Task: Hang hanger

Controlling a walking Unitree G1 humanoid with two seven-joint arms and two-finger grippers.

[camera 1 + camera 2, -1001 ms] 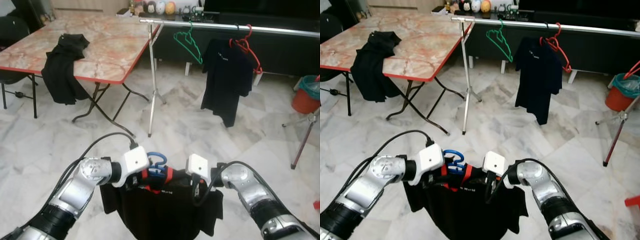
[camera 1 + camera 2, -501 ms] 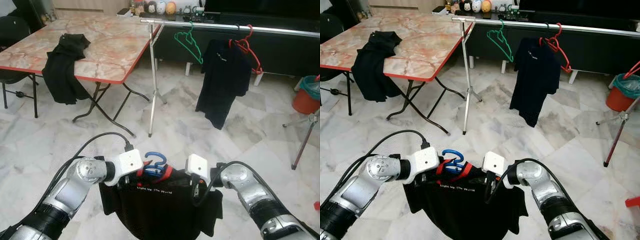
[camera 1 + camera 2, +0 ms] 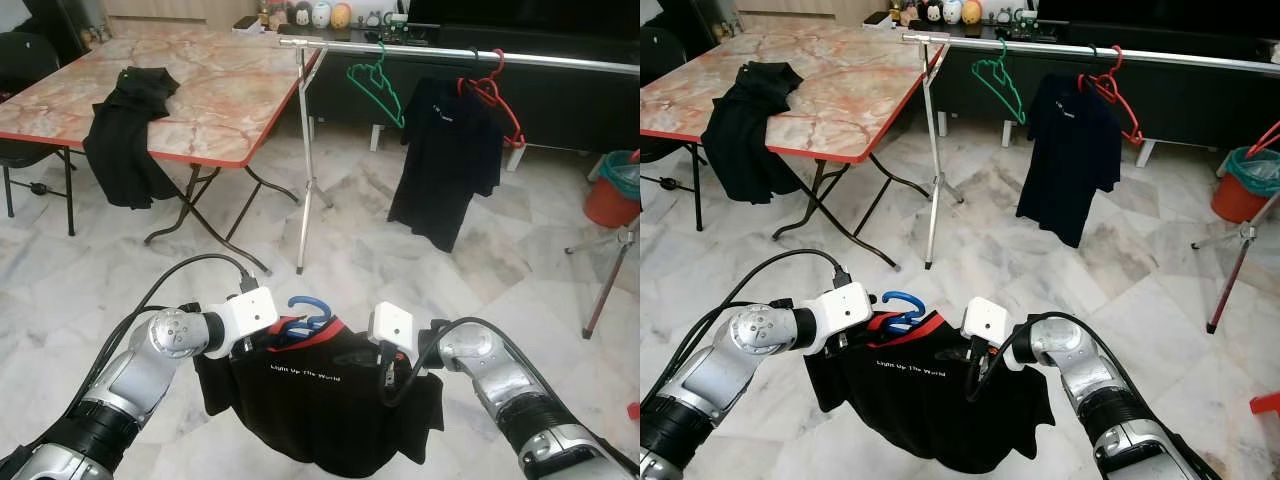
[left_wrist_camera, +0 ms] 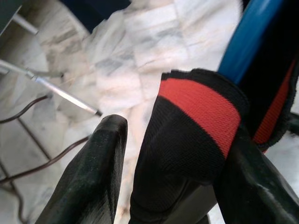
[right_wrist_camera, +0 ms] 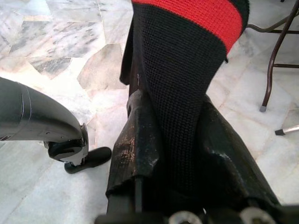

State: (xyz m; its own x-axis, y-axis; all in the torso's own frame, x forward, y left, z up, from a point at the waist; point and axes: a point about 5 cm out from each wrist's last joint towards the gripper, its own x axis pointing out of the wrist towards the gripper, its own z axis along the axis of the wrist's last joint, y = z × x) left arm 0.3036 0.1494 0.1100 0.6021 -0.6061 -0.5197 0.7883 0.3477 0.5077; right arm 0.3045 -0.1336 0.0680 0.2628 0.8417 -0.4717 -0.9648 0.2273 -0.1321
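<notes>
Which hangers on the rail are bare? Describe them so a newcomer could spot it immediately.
Find the silver clothes rail running to the right of the marble-topped table. Near the rail's left upright hangs the green hanger, tilted and bare. The red hanger further right is bare too; the black shirt hangs on a dark hanger beside it.

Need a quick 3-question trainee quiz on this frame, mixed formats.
1. True or false: the black shirt the two grippers hold is already on the rail.
2. Which colour is one empty hanger on the rail? A) green B) yellow C) white
3. Fill in: the hook of the hanger inside the held shirt is ____.

Key
1. False. The left gripper and right gripper hold it low over the floor, short of the rail.
2. A. The red hanger is empty too; the dark shirt hangs on a dark hanger beside it.
3. Blue.
</notes>
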